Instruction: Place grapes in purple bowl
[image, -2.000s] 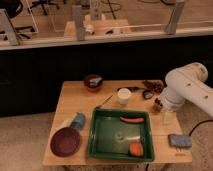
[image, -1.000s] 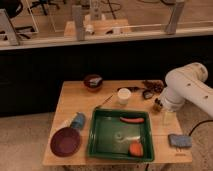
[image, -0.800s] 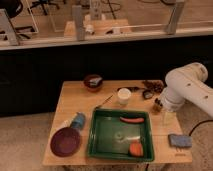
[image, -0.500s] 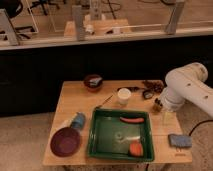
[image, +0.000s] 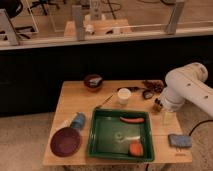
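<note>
A wooden table (image: 75, 97) fills the middle of the frame, seen from above and in front, with a dark wall and a glass partition behind it. A green tray (image: 94, 134) sits in the centre of the table. It holds a long orange-red carrot-like piece (image: 131, 120) near its far edge and a rounder orange item (image: 136, 148) at its lower right. The purple bowl (image: 65, 141), wide and shallow, rests at the lower left of the table, just left of the tray, with a small blue object (image: 78, 120) right above it. The grapes (image: 154, 85), a dark reddish cluster, lie at the upper right of the table, well apart from the purple bowl and beside a black looped object (image: 148, 93). A white cup (image: 124, 95) stands just above the tray, and a smaller reddish-brown bowl (image: 93, 82) sits at the table's far edge, left of centre. A blue sponge (image: 179, 141) lies at the lower right. The robot's white arm (image: 187, 90) reaches in from the right edge. Its gripper (image: 159, 105) hangs over the table's right side, just below the grapes, released with fingers apart.
</note>
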